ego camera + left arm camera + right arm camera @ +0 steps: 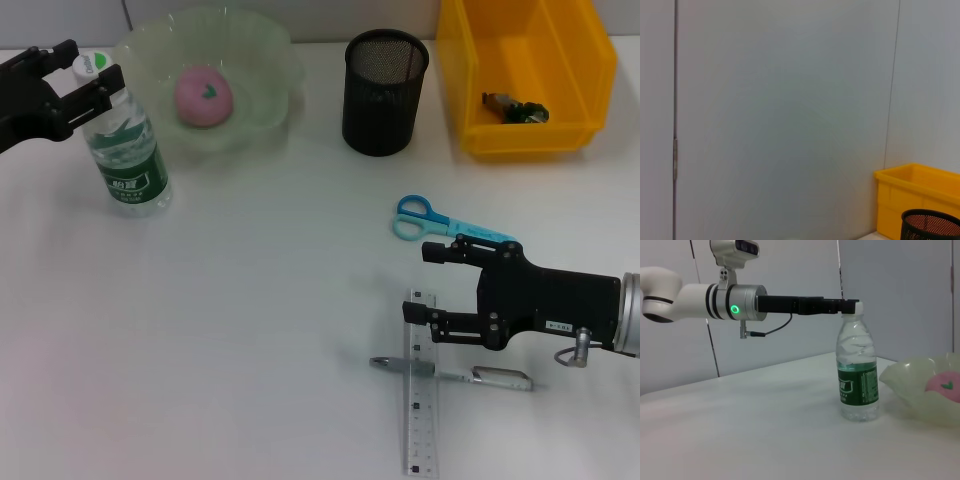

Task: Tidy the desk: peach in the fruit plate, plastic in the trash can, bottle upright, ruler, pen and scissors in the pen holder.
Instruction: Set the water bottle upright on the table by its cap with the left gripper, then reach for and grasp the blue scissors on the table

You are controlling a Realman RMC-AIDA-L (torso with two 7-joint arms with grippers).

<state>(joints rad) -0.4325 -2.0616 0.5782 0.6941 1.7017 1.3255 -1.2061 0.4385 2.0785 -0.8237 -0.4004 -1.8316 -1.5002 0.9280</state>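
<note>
Ruler [421,385] lay lengthwise toward the robot under the crossing pen [450,374], directly below the right gripper [427,283], whose jaws stood open just beside the scissors [440,223], while the right wrist view showed the left gripper [850,305] at the upright bottle's [857,372] cap, grip uncertain.
</note>
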